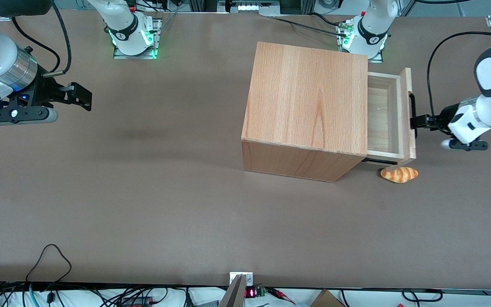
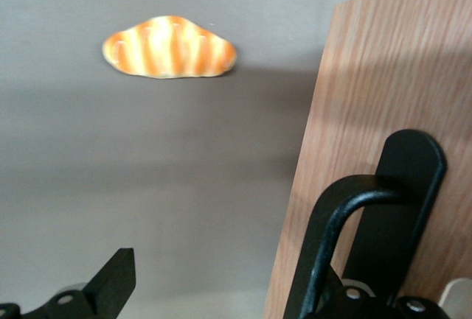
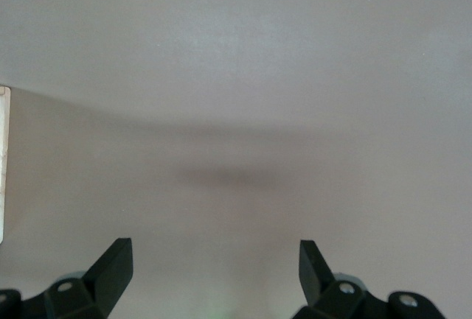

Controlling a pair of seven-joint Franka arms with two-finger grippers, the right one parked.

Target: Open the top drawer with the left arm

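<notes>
Wood, plastic and matt tabletop: surface finishes

Cabinet (image 1: 305,98): light wood, visible grain, satin-smooth. Top drawer (image 1: 388,117): pale plank interior, wood-grain front panel, smooth black handle (image 2: 369,238) with slight sheen. Table (image 1: 143,204): matt grey-brown, even, non-reflective. Croissant-like item (image 1: 399,174): glossy orange-and-cream striped surface, plastic-looking. Left arm (image 1: 490,98): glossy white shell, dark grey caps; its gripper (image 1: 418,122), at the drawer handle: matt black fingers.

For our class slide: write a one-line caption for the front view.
Left arm's gripper at the handle of the partly open top drawer.
</notes>
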